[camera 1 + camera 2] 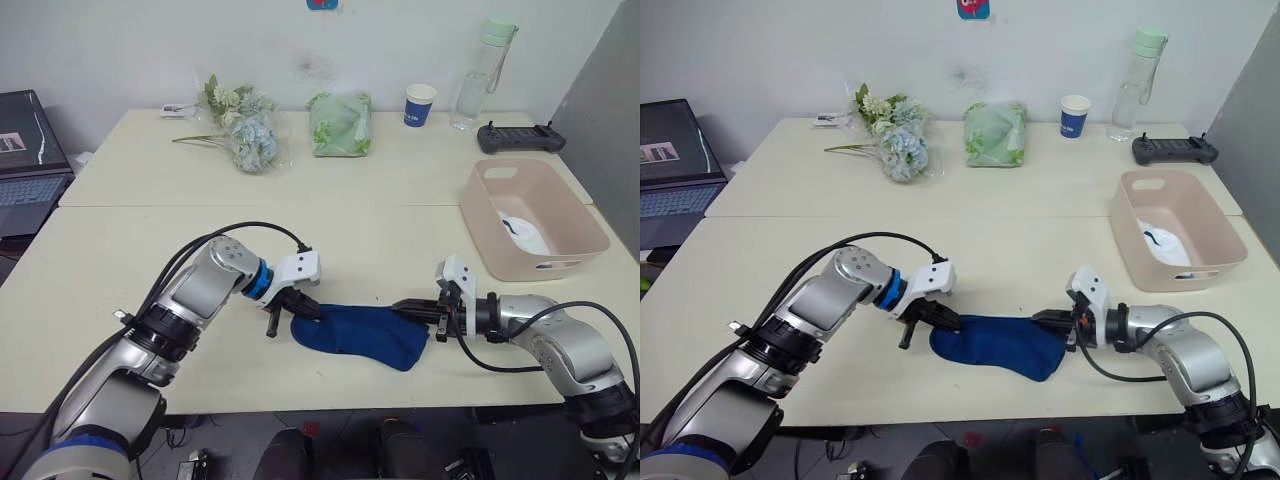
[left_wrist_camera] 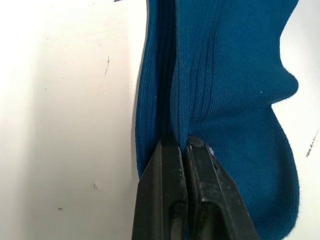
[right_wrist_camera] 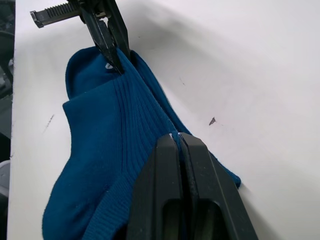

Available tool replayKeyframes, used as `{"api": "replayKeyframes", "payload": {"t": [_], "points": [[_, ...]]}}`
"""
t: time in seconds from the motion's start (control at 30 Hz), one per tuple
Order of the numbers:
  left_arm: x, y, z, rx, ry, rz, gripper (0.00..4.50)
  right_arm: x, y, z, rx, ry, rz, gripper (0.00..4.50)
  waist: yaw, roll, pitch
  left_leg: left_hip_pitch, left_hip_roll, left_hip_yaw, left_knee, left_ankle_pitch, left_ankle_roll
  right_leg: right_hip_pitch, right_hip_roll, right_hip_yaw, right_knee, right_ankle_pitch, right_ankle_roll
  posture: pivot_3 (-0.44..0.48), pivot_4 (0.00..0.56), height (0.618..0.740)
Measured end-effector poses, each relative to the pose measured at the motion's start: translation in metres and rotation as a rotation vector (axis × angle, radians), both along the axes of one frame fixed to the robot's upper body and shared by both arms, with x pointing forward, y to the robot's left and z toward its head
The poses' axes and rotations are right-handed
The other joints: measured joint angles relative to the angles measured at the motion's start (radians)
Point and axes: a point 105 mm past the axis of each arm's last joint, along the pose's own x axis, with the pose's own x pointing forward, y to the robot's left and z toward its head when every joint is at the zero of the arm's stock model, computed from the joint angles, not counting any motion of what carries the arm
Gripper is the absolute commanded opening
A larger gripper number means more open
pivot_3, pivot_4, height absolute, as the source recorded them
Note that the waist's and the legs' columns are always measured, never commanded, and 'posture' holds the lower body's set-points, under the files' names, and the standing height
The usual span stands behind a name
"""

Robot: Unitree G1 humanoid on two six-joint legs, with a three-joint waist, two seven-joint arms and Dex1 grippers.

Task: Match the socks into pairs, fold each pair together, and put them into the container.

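Observation:
Navy blue socks [image 1: 358, 336] lie flat near the table's front edge, and two layers show in the left wrist view [image 2: 235, 100]. My left gripper [image 1: 303, 311] is shut on the socks' left end, its black fingers [image 2: 200, 190] pinching the fabric edge. At the opposite end my right gripper [image 1: 412, 311] is shut on the socks [image 3: 105, 150], with the left gripper [image 3: 112, 55] visible across from it. The pale pink container [image 1: 482, 222] stands at the right of the table, with a white sock [image 1: 526, 233] lying inside.
Along the back of the table are a bunch of flowers [image 1: 245, 125], a green plastic bag [image 1: 341, 124], a blue-and-white cup [image 1: 420, 104], a water bottle [image 1: 478, 78] and a black controller [image 1: 518, 137]. A laptop [image 1: 28, 165] stands at the far left.

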Motion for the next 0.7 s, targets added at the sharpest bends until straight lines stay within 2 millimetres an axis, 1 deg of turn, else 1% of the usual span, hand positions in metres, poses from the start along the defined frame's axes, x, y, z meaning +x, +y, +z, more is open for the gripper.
{"api": "replayKeyframes", "payload": {"t": [0.03, 0.1, 0.2, 0.23, 0.27, 0.37, 0.43, 0.57, 0.63, 0.7], "points": [[0.001, 0.000, 0.000, 0.001, -0.002, -0.001, 0.21, 0.001, 0.000, 0.000, -0.004, -0.004, -0.003, 0.72, 0.000, 0.000, 0.000, 0.000, 0.000, 0.000, 0.000, 0.000, 0.000, 0.000, 0.000, 0.000, 0.000, 0.000, 0.000, 0.000, 0.150, 0.740], [0.002, 0.000, -0.001, -0.001, -0.007, -0.001, 0.61, 0.001, -0.001, -0.001, -0.008, -0.010, -0.006, 1.35, 0.000, 0.000, 0.000, 0.000, 0.000, 0.000, 0.000, 0.000, 0.000, 0.000, 0.000, 0.000, 0.000, 0.000, 0.000, 0.000, 0.150, 0.740], [0.002, -0.002, 0.000, -0.006, -0.020, -0.010, 1.54, 0.004, 0.001, 0.002, -0.001, -0.023, -0.008, 2.38, 0.000, 0.000, 0.000, 0.000, 0.000, 0.000, 0.000, 0.000, 0.000, 0.000, 0.000, 0.000, 0.000, 0.000, 0.000, 0.000, 0.150, 0.740], [0.003, -0.002, 0.000, -0.008, -0.027, -0.011, 1.91, 0.005, 0.001, 0.004, 0.004, -0.032, -0.012, 2.83, 0.000, 0.000, 0.000, 0.000, 0.000, 0.000, 0.000, 0.000, 0.000, 0.000, 0.000, 0.000, 0.000, 0.000, 0.000, 0.000, 0.150, 0.740], [0.004, -0.001, 0.001, -0.011, -0.033, -0.006, 2.17, 0.007, 0.001, 0.007, 0.012, -0.043, -0.019, 3.12, 0.000, 0.000, 0.000, 0.000, 0.000, 0.000, 0.000, 0.000, 0.000, 0.000, 0.000, 0.000, 0.000, 0.000, 0.000, 0.000, 0.150, 0.740], [0.011, 0.003, 0.005, -0.027, -0.056, 0.043, 3.14, 0.012, -0.004, 0.015, 0.040, -0.064, -0.055, 3.16, 0.000, 0.000, 0.000, 0.000, 0.000, 0.000, 0.000, 0.000, 0.000, 0.000, 0.000, 0.000, 0.000, 0.000, 0.000, 0.000, 0.150, 0.740], [0.016, 0.010, 0.012, -0.041, -0.075, 0.087, 3.82, 0.011, -0.008, 0.021, 0.056, -0.076, -0.068, 3.16, 0.000, 0.000, 0.000, 0.000, 0.000, 0.000, 0.000, 0.000, 0.000, 0.000, 0.000, 0.000, 0.000, 0.000, 0.000, 0.000, 0.150, 0.740], [0.019, 0.025, 0.031, -0.101, -0.133, 0.141, 3.82, 0.001, -0.019, 0.026, 0.020, -0.096, -0.078, 3.16, 0.000, 0.000, 0.000, 0.000, 0.000, 0.000, 0.000, 0.000, 0.000, 0.000, -0.001, 0.000, 0.000, 0.000, 0.000, 0.000, 0.150, 0.740], [0.016, 0.028, 0.039, -0.146, -0.165, 0.147, 3.82, -0.007, -0.022, 0.026, 0.000, -0.090, -0.063, 3.16, 0.000, 0.000, 0.000, 0.000, 0.000, 0.000, 0.000, 0.000, 0.000, 0.000, -0.005, 0.000, 0.000, 0.000, 0.000, 0.000, 0.150, 0.740], [0.007, 0.027, 0.041, -0.186, -0.173, 0.132, 3.82, -0.014, -0.023, 0.025, -0.021, -0.084, -0.045, 3.16, 0.000, 0.000, 0.000, 0.000, 0.000, 0.000, 0.000, 0.000, 0.000, 0.000, -0.005, 0.000, 0.000, 0.000, 0.000, 0.000, 0.150, 0.740]]}}
